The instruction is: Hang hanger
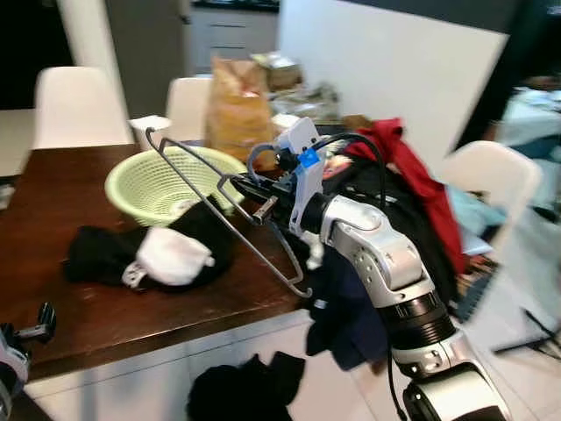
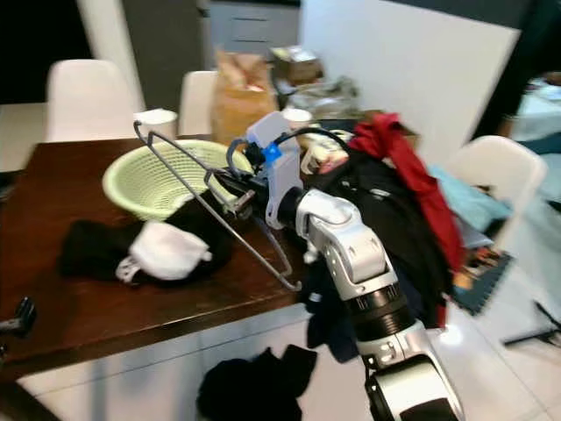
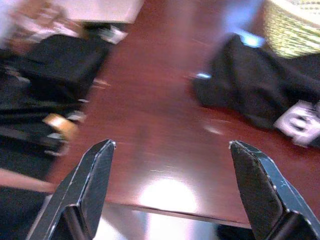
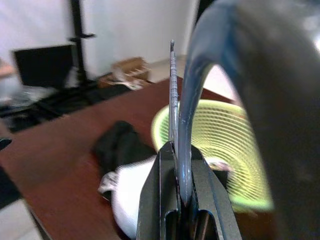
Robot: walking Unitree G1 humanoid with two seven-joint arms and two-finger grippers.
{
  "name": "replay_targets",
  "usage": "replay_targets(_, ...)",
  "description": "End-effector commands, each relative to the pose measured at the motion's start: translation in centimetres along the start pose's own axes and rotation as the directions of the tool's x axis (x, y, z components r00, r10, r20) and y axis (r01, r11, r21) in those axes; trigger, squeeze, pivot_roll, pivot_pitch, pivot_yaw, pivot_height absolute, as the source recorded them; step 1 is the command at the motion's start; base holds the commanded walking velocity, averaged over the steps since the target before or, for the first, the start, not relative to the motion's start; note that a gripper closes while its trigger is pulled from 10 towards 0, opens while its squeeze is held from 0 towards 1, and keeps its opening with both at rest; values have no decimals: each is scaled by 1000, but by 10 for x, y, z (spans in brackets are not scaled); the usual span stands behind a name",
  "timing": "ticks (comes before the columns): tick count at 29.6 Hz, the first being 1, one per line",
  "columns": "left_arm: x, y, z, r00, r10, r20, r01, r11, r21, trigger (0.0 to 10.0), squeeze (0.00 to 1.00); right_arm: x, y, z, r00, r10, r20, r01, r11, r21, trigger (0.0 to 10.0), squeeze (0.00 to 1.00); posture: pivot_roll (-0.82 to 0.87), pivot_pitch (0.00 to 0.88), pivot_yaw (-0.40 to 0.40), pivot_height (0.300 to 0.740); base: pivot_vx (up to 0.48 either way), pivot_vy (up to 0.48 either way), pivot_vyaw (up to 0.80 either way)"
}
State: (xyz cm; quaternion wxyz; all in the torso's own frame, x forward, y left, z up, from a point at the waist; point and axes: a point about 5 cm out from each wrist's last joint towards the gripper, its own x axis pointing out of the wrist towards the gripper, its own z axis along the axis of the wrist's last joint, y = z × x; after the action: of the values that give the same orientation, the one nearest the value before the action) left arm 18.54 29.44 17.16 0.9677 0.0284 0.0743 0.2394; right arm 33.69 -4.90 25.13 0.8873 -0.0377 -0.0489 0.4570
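Left eye view: the right gripper is raised above the dark wooden table, fingers clamped on a grey wire hanger that slants over the table's near edge. Behind the hanger on the table sit a pale green basket and a black-and-white garment; a heap of black and red clothes stands beside the table, more black cloth on the floor below.

Left wrist view: the left gripper hovers low over the table's edge, fingers wide apart, holding nothing.

Right wrist view: the fingers pinch the hanger's wire, the basket beyond on the table.
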Motion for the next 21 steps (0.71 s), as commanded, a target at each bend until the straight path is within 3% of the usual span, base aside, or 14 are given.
replay_targets(1, 9, -3, 5, 999, -14, 41, 12, 999, 51, 10000, 0, 2, 5, 2, 1000, 10, 5, -10, 1000, 2, 10000, 0, 103, 0, -101, 740, 0, 0, 0)
replay_targets(7, 20, -11, 15, 992, -61, 106, 56, 997, 54, 10000, 0, 5, 9, 1, 1000, 9, 1, -9, 1000, 7, 10000, 0, 101, 0, -102, 740, 0, 0, 0)
replay_targets(8, 28, -21, 20, 979, -141, 145, 135, 990, 47, 10000, 0, 7, 11, 0, 1000, -1, -3, 1, 1000, 8, 10000, 0, 95, 0, -98, 740, 0, 0, 0)
replay_targets(9, 28, -21, 20, 979, -141, 145, 135, 990, 47, 10000, 0, 7, 11, 0, 1000, -1, -3, 1, 1000, 8, 10000, 0, 95, 0, -98, 740, 0, 0, 0)
replay_targets(10, 42, -44, 16, 936, -313, 163, 313, 949, 23, 10000, 0, 9, 11, -1, 1000, -26, -11, 26, 1000, 17, 10000, 0, 86, 0, -98, 740, 0, 0, 0)
replay_targets(11, 42, -44, 16, 936, -313, 163, 313, 949, 23, 10000, 0, 9, 11, -1, 1000, -26, -11, 26, 1000, 17, 10000, 0, 86, 0, -98, 740, 0, 0, 0)
replay_targets(13, 51, -60, 4, 898, -412, 152, 418, 908, -9, 10000, 0, 9, 9, -1, 999, -44, -17, 45, 999, 18, 10000, 0, 73, 0, -97, 740, 0, 0, 0)
replay_targets(21, 66, -83, -13, 865, -491, 101, 492, 870, 11, 10000, 0, 7, 3, 1, 998, -68, -20, 68, 998, 10, 10000, 0, 58, 0, -96, 740, 0, 0, 0)
